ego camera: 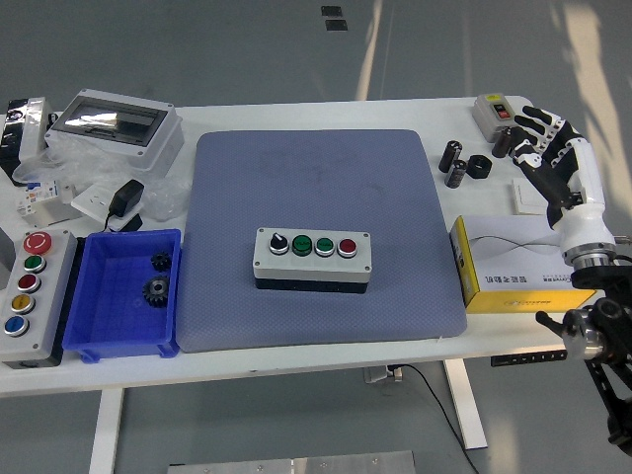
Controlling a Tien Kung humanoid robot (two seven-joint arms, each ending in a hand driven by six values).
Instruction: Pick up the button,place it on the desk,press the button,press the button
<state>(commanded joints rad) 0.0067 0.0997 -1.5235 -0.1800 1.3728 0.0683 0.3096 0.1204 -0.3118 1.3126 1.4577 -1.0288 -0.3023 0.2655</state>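
Grey button box mid-mat, hand rightward

Bright, even overhead light, sharp focus, sunlit streaks on the floor
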